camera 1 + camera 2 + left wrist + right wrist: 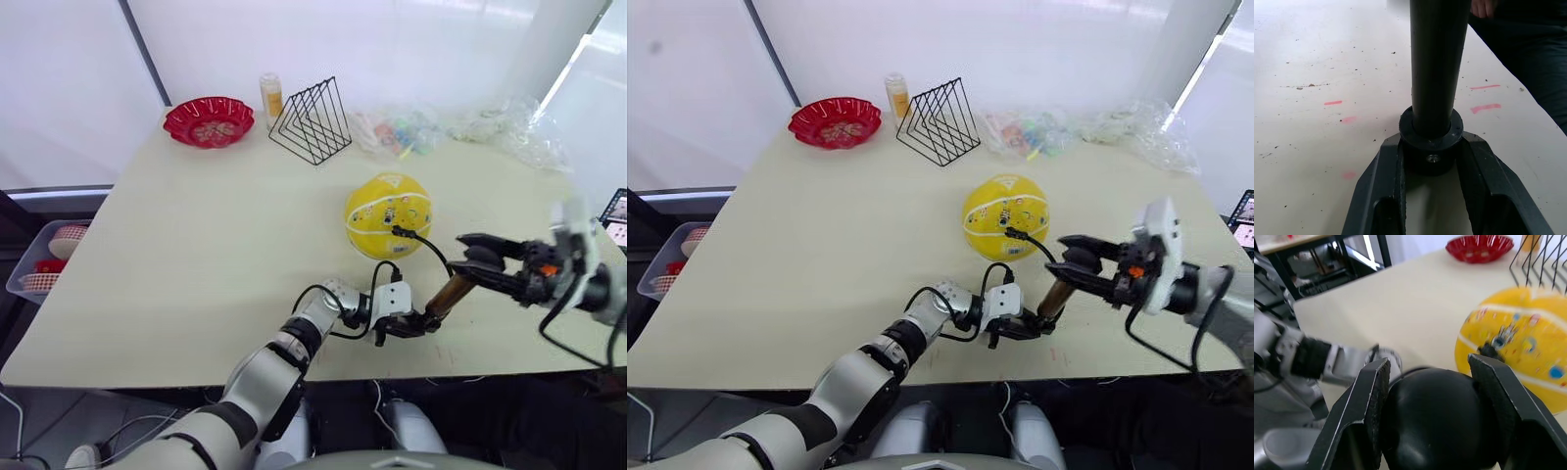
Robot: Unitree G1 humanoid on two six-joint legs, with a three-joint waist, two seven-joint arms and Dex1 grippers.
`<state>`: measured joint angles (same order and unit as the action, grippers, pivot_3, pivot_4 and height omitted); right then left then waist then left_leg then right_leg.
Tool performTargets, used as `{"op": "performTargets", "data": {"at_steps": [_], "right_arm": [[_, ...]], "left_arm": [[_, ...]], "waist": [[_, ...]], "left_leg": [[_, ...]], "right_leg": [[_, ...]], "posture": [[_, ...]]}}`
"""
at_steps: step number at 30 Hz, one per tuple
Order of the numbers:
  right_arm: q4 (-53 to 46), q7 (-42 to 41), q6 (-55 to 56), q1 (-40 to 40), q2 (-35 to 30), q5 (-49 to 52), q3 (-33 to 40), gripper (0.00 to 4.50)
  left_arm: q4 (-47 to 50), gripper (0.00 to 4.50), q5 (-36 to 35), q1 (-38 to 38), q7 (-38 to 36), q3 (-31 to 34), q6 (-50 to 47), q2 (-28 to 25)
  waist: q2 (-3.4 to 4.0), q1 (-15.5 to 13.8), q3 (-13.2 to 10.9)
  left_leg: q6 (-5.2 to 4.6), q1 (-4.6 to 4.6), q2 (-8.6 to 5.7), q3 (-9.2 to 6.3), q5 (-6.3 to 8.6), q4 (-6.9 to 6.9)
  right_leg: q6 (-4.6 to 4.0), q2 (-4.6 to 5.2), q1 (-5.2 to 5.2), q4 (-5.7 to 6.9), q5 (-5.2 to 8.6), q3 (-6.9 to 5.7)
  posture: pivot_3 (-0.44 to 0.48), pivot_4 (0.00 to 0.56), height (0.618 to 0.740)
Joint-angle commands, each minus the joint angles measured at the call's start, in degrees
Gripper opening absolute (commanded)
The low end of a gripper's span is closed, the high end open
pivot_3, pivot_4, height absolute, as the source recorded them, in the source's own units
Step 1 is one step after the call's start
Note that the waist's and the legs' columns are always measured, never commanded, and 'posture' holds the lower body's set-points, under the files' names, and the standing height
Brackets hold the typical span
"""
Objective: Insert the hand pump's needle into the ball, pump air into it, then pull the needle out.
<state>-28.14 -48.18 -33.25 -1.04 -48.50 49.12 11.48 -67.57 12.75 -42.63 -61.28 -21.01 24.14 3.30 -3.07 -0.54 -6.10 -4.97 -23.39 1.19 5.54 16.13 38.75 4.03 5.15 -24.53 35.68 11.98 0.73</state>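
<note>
Centre-right of the frame: the left gripper (423,320) is pinching the gold-barrelled hand pump's (450,293) base, the right gripper (477,257) clamping its black handle; the needle (398,232) is sitting in the yellow ball (382,208) — strokes should run straight along the barrel.

Yellow ball (388,214) with white stripes, gold-bronze hand pump (451,292), red bowl (208,121)

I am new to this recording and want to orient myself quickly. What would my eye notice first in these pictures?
The yellow ball in the middle of the table, with the pump's black hose plugged into it. Near the front edge, both grippers hold the hand pump: the left gripper at its lower end, the right gripper on its black handle.
</note>
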Motion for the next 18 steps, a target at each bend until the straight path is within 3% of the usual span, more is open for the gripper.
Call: {"op": "performTargets", "data": {"at_steps": [1,7,15,18], "right_arm": [[5.16,-1.40,2.64,-3.62,1.44,-8.07,-5.60,2.05],[1.79,-2.67,2.21,-1.82,1.80,-0.71,2.89,2.05],[0.24,-0.03,-7.05,6.88,-6.08,16.33,18.25,2.05],[1.35,2.12,-10.49,11.13,-9.74,22.26,22.56,2.05]], "left_arm": [[-3.66,0.99,2.98,1.90,-0.84,-2.09,-2.42,-1.82],[-3.67,0.99,3.12,2.11,-0.90,-2.19,-2.31,-1.97],[-3.66,0.99,3.25,2.23,-1.24,-2.36,-2.22,-1.82],[-3.74,0.99,3.24,2.07,-1.23,-2.43,-2.30,-1.59]], "waist": [[0.02,-0.06,0.03],[0.22,-0.23,-0.10],[1.17,-0.30,-0.82],[1.21,-0.30,-0.96]], "left_leg": [[-0.04,0.08,0.00,0.12,0.05,0.00],[-0.07,0.37,0.04,0.27,0.15,-0.01],[-0.10,0.30,-0.02,0.40,0.17,0.04],[-0.11,0.26,-0.02,0.46,0.17,0.08]], "right_leg": [[0.00,0.08,0.01,0.02,0.00,-0.03],[0.00,0.22,0.19,0.04,0.00,-0.22],[0.06,0.30,0.14,0.05,-0.05,-0.11],[0.13,0.43,0.11,0.04,-0.09,-0.39]], "posture": [[0.000,0.150,0.737],[0.000,0.150,0.737],[0.000,0.150,0.737],[0.000,0.150,0.737]]}}
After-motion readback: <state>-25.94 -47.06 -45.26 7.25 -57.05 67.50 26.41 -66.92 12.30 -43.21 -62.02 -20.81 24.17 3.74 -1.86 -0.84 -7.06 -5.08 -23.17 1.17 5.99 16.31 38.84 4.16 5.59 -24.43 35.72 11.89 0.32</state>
